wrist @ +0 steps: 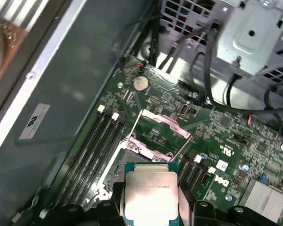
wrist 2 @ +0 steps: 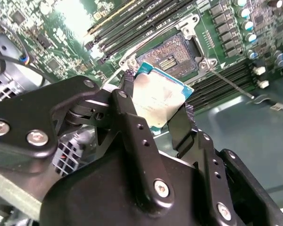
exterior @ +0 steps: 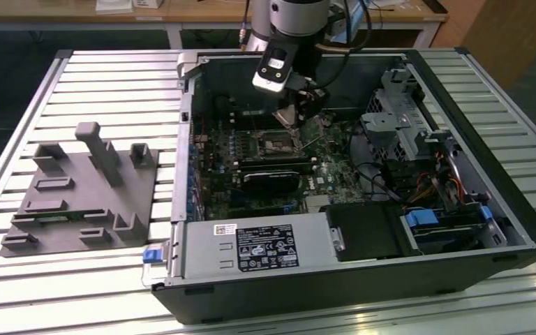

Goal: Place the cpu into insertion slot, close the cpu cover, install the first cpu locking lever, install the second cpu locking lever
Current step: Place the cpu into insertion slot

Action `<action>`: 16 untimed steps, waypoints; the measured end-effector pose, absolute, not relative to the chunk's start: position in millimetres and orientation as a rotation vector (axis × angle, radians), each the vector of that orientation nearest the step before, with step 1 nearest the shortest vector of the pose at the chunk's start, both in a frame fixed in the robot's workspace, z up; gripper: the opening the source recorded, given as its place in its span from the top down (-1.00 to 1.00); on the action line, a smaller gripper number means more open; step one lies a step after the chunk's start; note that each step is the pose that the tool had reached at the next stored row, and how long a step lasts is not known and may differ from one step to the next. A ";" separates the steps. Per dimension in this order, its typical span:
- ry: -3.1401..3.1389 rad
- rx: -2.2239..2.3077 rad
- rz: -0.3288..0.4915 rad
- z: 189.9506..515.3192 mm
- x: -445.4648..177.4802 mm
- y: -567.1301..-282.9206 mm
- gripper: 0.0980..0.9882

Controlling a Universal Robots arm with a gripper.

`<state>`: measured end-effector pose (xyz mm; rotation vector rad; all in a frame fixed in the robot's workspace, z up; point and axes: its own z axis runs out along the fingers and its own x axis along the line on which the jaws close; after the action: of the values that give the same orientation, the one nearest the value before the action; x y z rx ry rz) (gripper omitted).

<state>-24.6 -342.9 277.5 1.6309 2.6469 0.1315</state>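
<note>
My gripper is shut on the cpu, a pale silvery square chip with a teal edge, held by two opposite sides between the black fingers. The chip hangs a little above and beside the insertion slot, a dark square socket with a grey metal rim on the green board. In the first wrist view the cpu sits in front of the cpu cover, which stands raised and tilted open, with thin lever rods beside it. In the exterior view the gripper hovers just above the insertion slot.
The open computer case lies on a slatted metal table. Long black memory slots run beside the socket. A metal drive cage with cables is on the exterior view's right, a power supply in front, a grey fixture on the left.
</note>
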 end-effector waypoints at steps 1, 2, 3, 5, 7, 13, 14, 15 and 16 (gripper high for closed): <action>2.636 1.648 0.131 277.2 -24.6 -342.9 0.01; 2.625 1.664 0.131 277.0 -24.6 -342.9 0.01; 2.613 1.682 0.131 276.8 -24.6 -342.9 0.01; 2.585 1.722 0.130 276.3 -24.6 -342.9 0.01; 2.557 1.761 0.129 275.9 -24.6 -342.9 0.01; 2.466 1.880 0.126 274.7 -24.6 -342.9 0.01; 2.449 1.901 0.125 274.5 -24.6 -342.9 0.01; 2.431 1.923 0.125 274.3 -24.6 -342.9 0.01; 2.413 1.944 0.124 274.1 -24.6 -342.9 0.01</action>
<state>-24.6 -342.9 274.1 1.9440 2.4133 0.1243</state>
